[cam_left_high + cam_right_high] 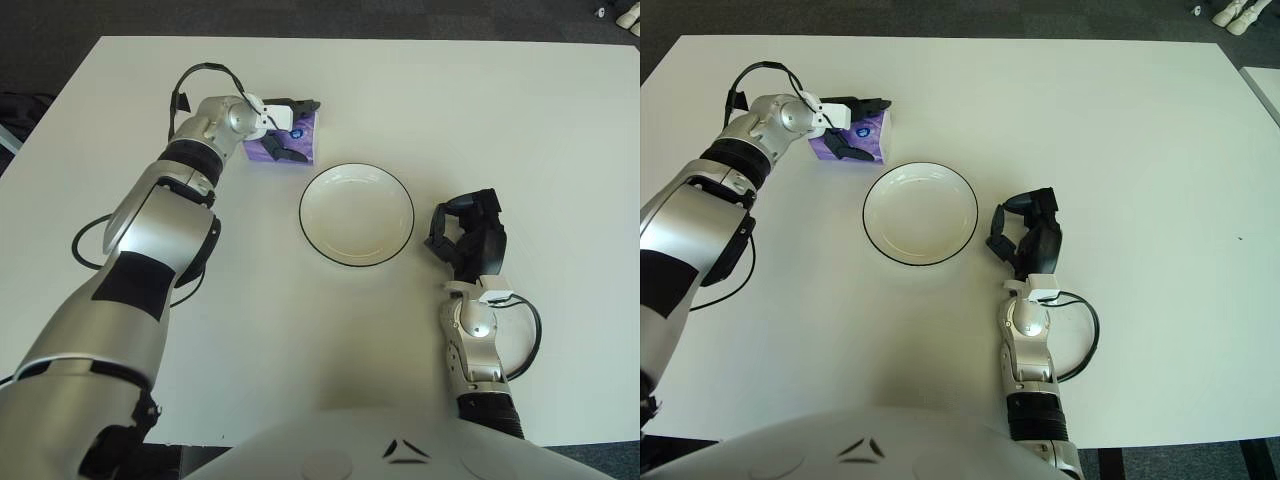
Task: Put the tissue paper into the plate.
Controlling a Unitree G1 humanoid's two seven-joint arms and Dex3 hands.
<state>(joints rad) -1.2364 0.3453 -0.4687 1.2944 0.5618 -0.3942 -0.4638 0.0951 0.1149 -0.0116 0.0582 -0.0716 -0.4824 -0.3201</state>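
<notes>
Left hand (283, 128) extended to the far-left part of the white worktop (520, 130), open around the purple tissue pack (290, 138). Dark fingers (298, 104) visible over the pack's far edge, another digit pressed against its near face; pack between them, not yet gripped. Tissue pack lying on the worktop surface, not lifted. Pack located up and to the left of the plate (356, 213), near its rim but apart from it, clearly outside the plate. Plate white with thin dark rim, round, sitting flat near the middle of the worktop, nothing inside it. Black cable (190, 82) looped above the left wrist. Right hand (468, 235) showing just to the right of the plate, near its rim without touching; fingers curled inward, holding nothing. Right forearm running back toward the body along the near-right side of the worktop, thin black cable (528, 335) looped beside the wrist. Left forearm stretched diagonally from near-left toward the pack. Small white objects (1233, 11) partly seen beyond the worktop's far right corner, on the dark floor.
</notes>
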